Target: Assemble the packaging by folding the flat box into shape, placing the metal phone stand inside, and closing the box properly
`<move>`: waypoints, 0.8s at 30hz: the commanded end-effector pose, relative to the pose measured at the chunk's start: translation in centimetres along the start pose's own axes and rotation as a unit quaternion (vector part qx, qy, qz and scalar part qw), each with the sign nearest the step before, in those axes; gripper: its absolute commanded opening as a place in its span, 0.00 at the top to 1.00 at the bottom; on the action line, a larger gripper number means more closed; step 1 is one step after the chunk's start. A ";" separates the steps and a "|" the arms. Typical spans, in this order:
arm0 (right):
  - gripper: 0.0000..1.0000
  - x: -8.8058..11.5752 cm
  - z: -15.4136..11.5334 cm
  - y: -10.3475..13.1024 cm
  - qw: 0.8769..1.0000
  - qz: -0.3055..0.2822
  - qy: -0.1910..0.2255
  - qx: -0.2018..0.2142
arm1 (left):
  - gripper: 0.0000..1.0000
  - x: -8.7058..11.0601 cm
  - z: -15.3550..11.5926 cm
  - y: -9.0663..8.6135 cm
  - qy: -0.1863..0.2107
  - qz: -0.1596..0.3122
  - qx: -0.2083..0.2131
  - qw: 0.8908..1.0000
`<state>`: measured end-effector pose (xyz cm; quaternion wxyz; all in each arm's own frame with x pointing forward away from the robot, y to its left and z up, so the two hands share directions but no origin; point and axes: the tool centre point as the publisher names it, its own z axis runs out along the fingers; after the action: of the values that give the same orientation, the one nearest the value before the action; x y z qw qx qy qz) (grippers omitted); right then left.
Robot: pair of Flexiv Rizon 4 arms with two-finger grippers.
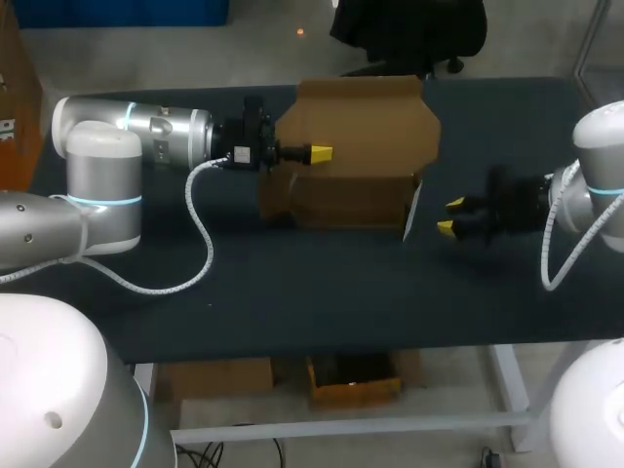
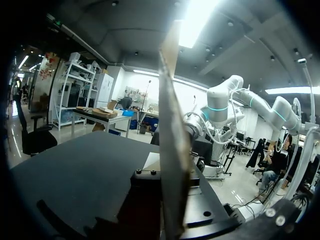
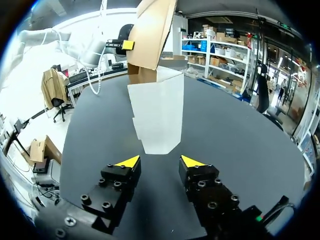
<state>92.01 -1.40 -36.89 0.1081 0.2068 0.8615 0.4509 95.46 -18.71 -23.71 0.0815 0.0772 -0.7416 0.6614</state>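
Half-folded brown cardboard box [image 1: 351, 161] standing on the black surface [image 1: 292, 283], toward the far side.
Left jaws clamped on its raised flap [image 1: 356, 122]; right jaws partly open, empty, just right of it. Could tip or tear if tugged by that single hold. Broad white end flap [image 3: 157, 117] plain only from the right wrist; overhead, a mere sliver.

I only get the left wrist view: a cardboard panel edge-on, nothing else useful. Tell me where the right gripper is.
Observer: The right gripper is to the right of the cardboard box, apart from it, fingers open.
Operator: Say what is ahead of it.
Observer: A white flap at the box's right end faces it, untouched.
Operator: Report the lid.
Observer: The lid flap stands raised along the box's far side, and the left gripper is at the lid's left part.
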 end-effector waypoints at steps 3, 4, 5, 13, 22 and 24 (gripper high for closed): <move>0.51 -0.7 1.0 0.9 0.997 -0.019 0.073 -0.001 | 1.00 -0.1 0.2 0.4 0.000 0.000 0.001 1.000; 0.51 -0.8 1.2 1.1 0.997 -0.021 0.076 -0.001 | 1.00 -0.1 0.2 0.4 0.000 0.000 0.001 1.000; 0.51 -0.9 1.4 1.2 0.997 -0.024 0.077 0.000 | 1.00 -0.1 0.2 0.4 0.000 0.000 0.001 1.000; 0.51 -1.6 2.4 1.9 0.995 -0.048 0.086 -0.001 | 1.00 -0.1 0.2 0.4 0.000 0.000 0.001 1.000; 0.51 -1.7 3.5 2.1 0.994 -0.057 0.098 -0.002 | 1.00 -0.1 0.2 0.4 0.000 0.000 0.001 1.000; 0.51 -1.6 3.6 2.1 0.993 -0.057 0.100 -0.003 | 1.00 -0.1 0.2 0.4 0.000 0.000 0.001 1.000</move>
<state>94.99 1.58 -36.94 0.0571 0.1166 0.8783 0.4601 95.46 -18.71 -23.71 0.0814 0.0772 -0.7416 0.6614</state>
